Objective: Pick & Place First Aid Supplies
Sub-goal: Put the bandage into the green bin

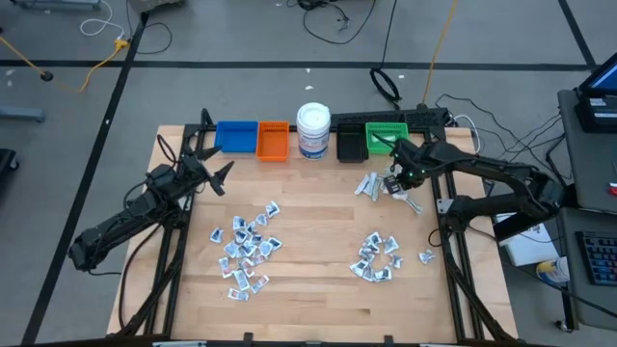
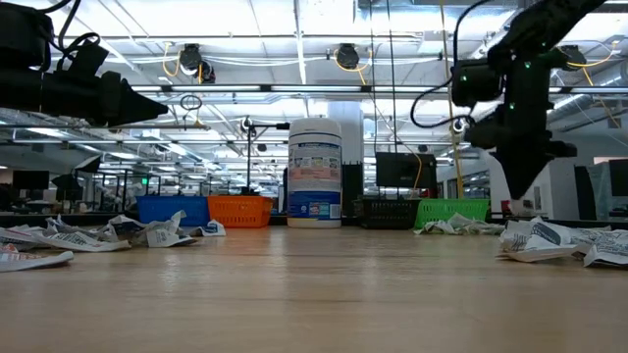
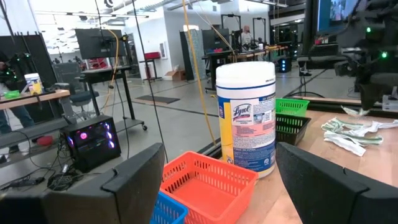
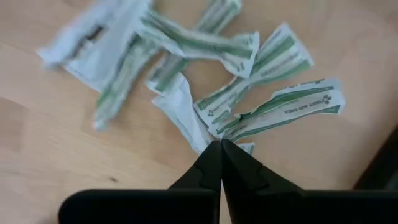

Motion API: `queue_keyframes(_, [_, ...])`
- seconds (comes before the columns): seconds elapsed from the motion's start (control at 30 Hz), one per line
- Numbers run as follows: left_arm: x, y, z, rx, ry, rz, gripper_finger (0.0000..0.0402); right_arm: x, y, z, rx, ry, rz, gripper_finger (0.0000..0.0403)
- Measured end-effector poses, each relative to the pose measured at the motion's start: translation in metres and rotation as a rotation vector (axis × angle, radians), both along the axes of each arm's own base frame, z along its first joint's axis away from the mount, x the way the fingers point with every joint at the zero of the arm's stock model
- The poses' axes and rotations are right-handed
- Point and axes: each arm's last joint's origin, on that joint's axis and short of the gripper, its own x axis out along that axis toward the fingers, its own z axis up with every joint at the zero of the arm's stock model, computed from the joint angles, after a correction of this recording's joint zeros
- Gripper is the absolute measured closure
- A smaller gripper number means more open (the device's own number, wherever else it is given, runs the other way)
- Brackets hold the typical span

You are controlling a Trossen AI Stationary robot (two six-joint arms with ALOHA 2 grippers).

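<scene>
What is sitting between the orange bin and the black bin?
In the high view, a white jar with a blue label stands between the orange bin and the black bin. The low view shows it there too.

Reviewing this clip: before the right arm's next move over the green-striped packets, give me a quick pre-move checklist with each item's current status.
1. Right gripper over the green-striped packets near the green bin: ok.
2. Right jaws shut tip to tip: ok.
3. A packet actually pinched between the jaws: cannot tell; the tips meet at a packet's edge, but no grip shows.
4. Green bin free to receive: ok; its inside looks empty.
5. Left gripper out of the way: ok; it hangs open near the blue bin and orange bin.
6. Wipes jar upright, clear of the right arm: ok.
</scene>
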Motion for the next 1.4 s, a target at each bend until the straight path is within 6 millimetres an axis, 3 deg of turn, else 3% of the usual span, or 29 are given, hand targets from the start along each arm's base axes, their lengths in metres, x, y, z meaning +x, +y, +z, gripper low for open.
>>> queue_keyframes(0.33, [0.0, 0.0, 0.0, 0.0, 0.0, 0.0, 0.0092, 0.012, -0.008, 0.059, -0.054, -0.074, 0.004, 0.0403])
queue_keyframes(0.47, [0.0, 0.0, 0.0, 0.0, 0.0, 0.0, 0.0092, 0.015, -0.011, 0.07, -0.073, -0.103, 0.009, 0.0403])
queue_keyframes(0.67, [0.0, 0.0, 0.0, 0.0, 0.0, 0.0, 0.0092, 0.027, -0.035, 0.061, -0.079, -0.082, 0.016, 0.0403])
queue_keyframes(0.87, [0.0, 0.0, 0.0, 0.0, 0.0, 0.0, 0.0092, 0.036, -0.076, 0.048, -0.079, -0.047, -0.006, 0.0403])
queue_keyframes(1.2, [0.0, 0.0, 0.0, 0.0, 0.001, 0.0, 0.0092, 0.053, -0.15, 0.05, -0.096, -0.029, -0.042, 0.0403])
queue_keyframes(1.4, [0.0, 0.0, 0.0, 0.0, 0.0, 0.0, 0.0092, 0.056, -0.165, 0.043, -0.078, -0.01, -0.048, 0.0403])
